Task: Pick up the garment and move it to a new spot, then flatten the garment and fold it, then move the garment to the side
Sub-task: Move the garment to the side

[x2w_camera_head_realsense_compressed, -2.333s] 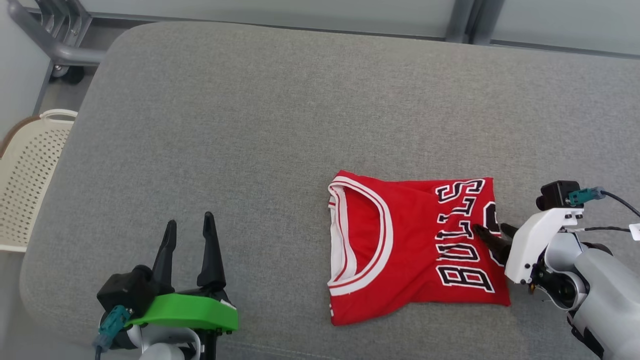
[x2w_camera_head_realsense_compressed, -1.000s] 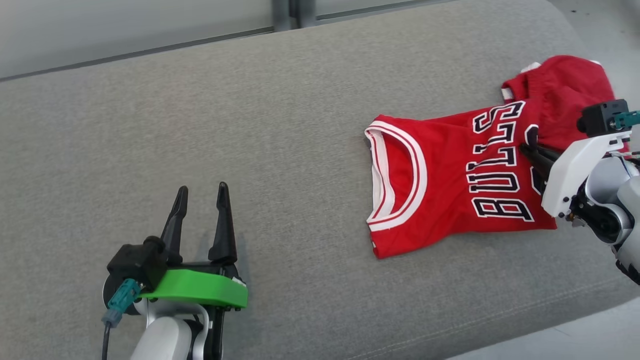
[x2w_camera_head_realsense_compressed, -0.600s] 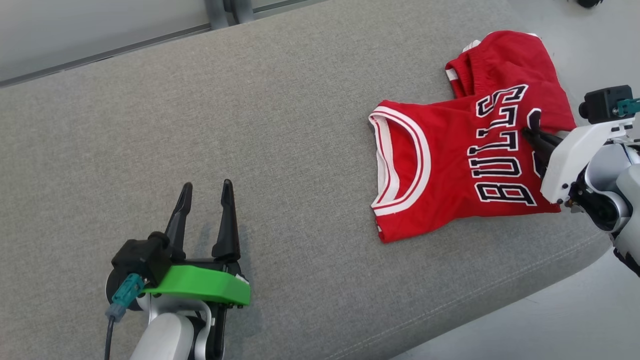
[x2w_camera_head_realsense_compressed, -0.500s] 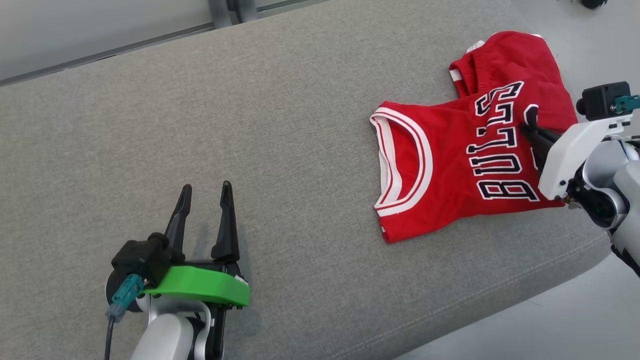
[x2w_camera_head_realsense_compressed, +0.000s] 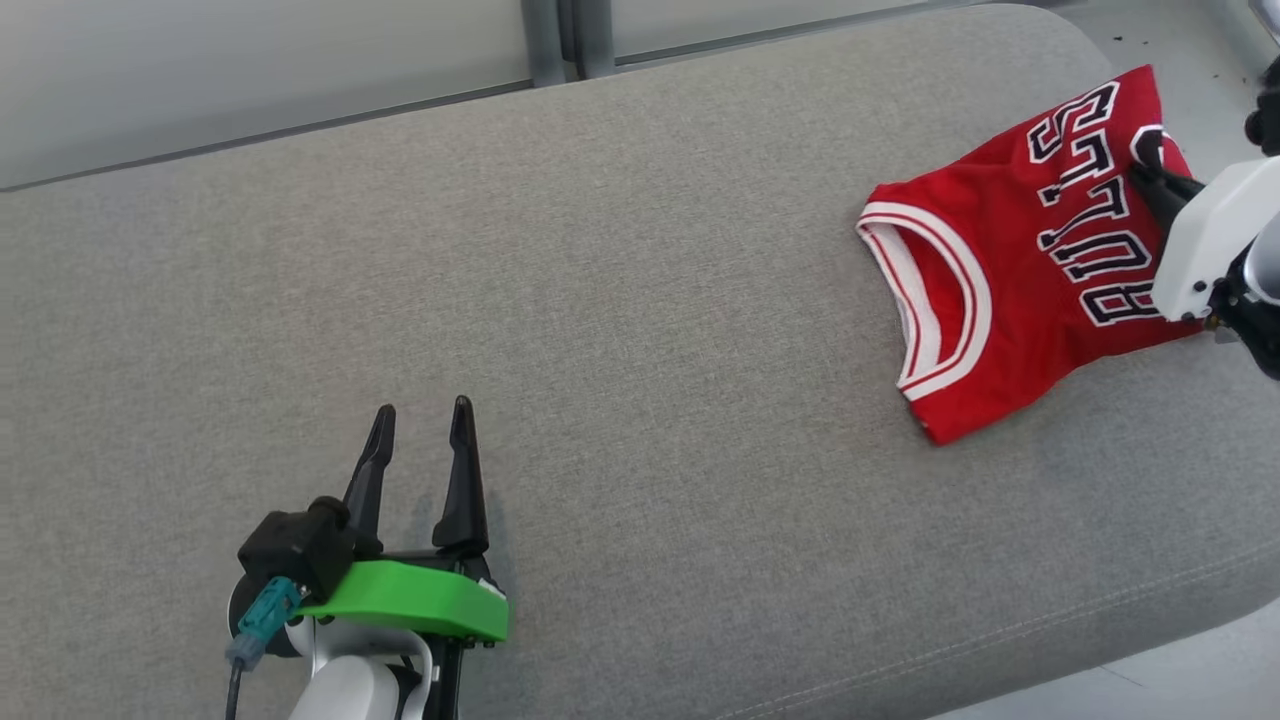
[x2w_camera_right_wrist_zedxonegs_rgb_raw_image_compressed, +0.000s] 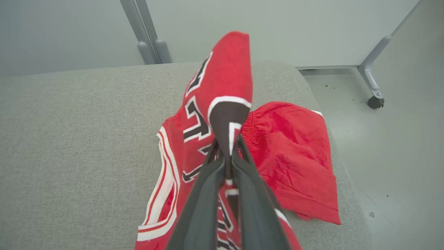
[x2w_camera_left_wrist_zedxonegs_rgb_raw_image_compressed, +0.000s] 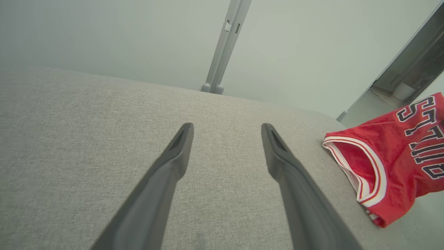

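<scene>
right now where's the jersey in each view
Head view: jersey at upper right, on the cushion's far right end.
Left wrist view: at the right edge, collar facing the open fingers.
Right wrist view: centre, pinched in the right gripper.
Shared landmark: the grey double post, left of the jersey in each.

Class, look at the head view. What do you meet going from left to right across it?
left gripper, open → grey post behind the cushion → red jersey → right gripper, shut on the jersey's right end
</scene>
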Controlling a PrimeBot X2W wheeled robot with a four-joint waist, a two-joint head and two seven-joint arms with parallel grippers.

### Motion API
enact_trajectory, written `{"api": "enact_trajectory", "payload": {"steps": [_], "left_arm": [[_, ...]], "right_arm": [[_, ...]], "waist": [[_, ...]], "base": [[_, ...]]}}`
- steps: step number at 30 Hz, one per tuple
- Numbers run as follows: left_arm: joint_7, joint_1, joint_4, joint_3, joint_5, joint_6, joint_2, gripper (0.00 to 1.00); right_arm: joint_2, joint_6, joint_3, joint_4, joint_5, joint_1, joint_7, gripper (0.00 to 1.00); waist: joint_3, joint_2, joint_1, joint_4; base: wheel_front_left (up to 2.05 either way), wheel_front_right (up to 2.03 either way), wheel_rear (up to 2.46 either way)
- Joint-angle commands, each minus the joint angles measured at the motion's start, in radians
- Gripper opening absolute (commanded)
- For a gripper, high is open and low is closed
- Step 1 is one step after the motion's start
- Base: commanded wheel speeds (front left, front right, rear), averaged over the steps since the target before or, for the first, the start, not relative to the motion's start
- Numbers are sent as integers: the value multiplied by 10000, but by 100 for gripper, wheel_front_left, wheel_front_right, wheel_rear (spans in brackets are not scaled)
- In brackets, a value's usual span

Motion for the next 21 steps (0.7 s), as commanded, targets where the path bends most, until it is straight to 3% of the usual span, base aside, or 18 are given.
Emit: {"api": "enact_trajectory", "payload": {"steps": [1, 11, 21], "left_arm": [[-34, 110, 27, 7, -67, -40, -7, 100], [-34, -14, -151, 20, 77, -39, 170, 100], [318, -429, -646, -155, 376, 34, 499, 100]], "right_arm": [[-162, -14, -103, 112, -146, -148, -2, 0], [-821, -14, -495, 765, -710, -554, -251, 0], [-1474, -14, -445, 1584, -2036, -1130, -1334, 0]], "waist": [[-86, 0, 0, 247], [389, 0, 0, 533], [1333, 0, 0, 761]], "base": [[0, 0, 0], [0, 0, 0], [0, 0, 0]]}}
